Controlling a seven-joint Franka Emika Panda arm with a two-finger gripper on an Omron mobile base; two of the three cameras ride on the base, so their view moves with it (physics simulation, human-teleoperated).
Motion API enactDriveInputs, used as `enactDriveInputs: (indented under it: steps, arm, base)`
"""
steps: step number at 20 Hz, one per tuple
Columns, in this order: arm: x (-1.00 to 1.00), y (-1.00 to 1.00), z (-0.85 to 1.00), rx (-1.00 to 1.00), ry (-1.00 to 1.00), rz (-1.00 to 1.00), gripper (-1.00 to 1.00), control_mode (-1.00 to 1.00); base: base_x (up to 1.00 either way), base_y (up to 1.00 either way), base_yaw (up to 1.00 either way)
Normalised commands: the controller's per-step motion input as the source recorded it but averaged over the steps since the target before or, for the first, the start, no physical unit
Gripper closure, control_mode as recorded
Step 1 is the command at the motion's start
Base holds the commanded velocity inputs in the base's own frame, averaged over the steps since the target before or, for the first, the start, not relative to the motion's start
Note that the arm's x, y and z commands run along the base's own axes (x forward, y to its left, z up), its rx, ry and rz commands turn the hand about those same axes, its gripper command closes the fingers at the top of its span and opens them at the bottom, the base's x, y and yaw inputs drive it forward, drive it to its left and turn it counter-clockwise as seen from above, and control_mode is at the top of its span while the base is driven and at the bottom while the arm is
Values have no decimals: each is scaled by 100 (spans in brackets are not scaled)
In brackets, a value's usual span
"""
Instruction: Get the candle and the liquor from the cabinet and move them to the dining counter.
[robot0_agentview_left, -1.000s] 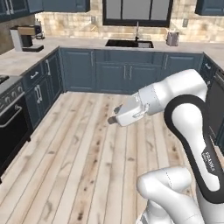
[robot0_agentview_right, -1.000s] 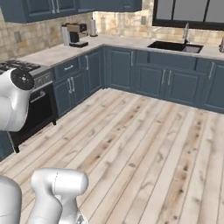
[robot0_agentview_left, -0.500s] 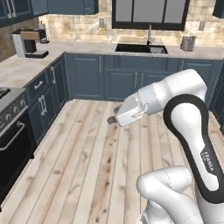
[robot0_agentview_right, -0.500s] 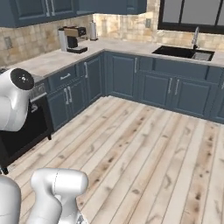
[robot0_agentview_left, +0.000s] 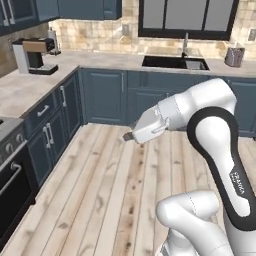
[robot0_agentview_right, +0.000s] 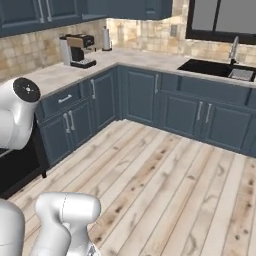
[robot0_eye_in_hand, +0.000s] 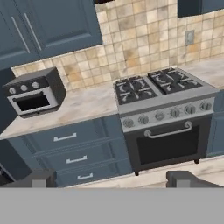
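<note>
The gripper (robot0_agentview_left: 129, 136) hangs in mid-air over the plank floor (robot0_agentview_left: 105, 185), pointing left in the left base view, with only a dark stub of it clear of the white hand; in the hand view its two finger tips (robot0_eye_in_hand: 37, 178) stand far apart at the bottom edge with nothing between them, so the jaws are wide open and empty. The hand view looks at a stove (robot0_eye_in_hand: 164, 111) with four burners and an oven door below, a small toaster oven (robot0_eye_in_hand: 34, 93) on the beige counter to its left, and blue drawers (robot0_eye_in_hand: 72, 151) under it. Above them a dark blue cabinet (robot0_eye_in_hand: 41, 28) with long silver bar handles is cut off by the top and left edges of the view; its doors are closed, so whatever is inside is hidden, well above and beyond the open finger tips. Candle, liquor and dining counter cannot be placed from these views. In the base views a coffee machine (robot0_agentview_left: 34, 55) stands on the left counter, with a white roll (robot0_agentview_right: 105, 39) behind it near the tiled wall. A black sink (robot0_agentview_left: 172, 62) with a tap sits under the window (robot0_agentview_left: 187, 17), and a grey pot (robot0_agentview_left: 234, 56) to its right is too small to make out. The upper cabinets there are cropped by the top edge.
</note>
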Motion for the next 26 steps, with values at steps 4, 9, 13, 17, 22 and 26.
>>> enactDriveInputs:
  steps: [4,9,13,17,22,26]
  arm:
    - [0,0,0,0,0,0,-100,100]
    - [0,0,0,0,0,0,-100,100]
    - [0,0,0,0,0,0,-100,100]
    - [0,0,0,0,0,0,-100,100]
    - [0,0,0,0,0,0,-100,100]
    - [0,0,0,0,0,0,-100,100]
  base:
    - [100,6,14]
    - [100,4,16]
    - [100,3,18]
    - [100,6,19]
    - [100,5,21]
    - [100,1,23]
